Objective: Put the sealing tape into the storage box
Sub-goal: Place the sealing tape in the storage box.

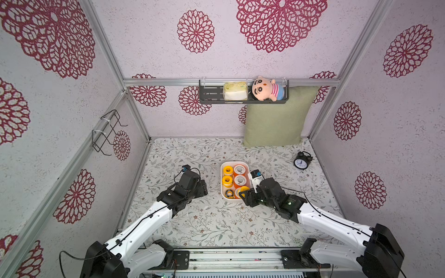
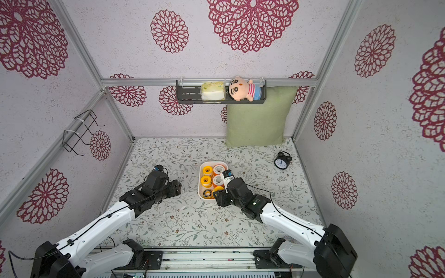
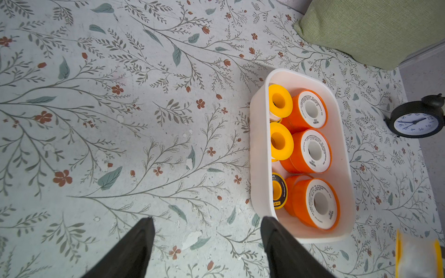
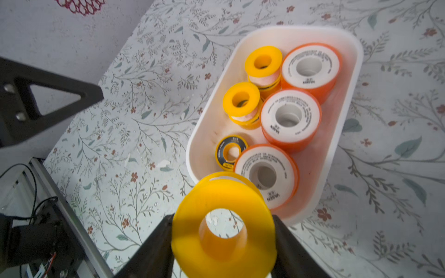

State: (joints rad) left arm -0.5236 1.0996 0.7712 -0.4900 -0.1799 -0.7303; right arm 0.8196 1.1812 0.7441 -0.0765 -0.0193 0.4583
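Right gripper (image 4: pixel 222 220) clamped on yellow sealing tape spool (image 4: pixel 190 231) – above near end of storage box (image 4: pixel 209 130), more spools (image 4: pixel 290 118) inside; left gripper (image 3: pixel 207 219) spread wide, empty – left of box

Storage box (image 4: pixel 209 125) packed: spools (image 4: pixel 290 119) in two rows, stacked high; only low spot over black-ringed spool (image 4: pixel 231 152) at near corner. Table (image 1: pixel 212 216) bare in front and to its left. Alarm clock (image 1: pixel 301 163), pillow (image 1: pixel 277 118) well apart.
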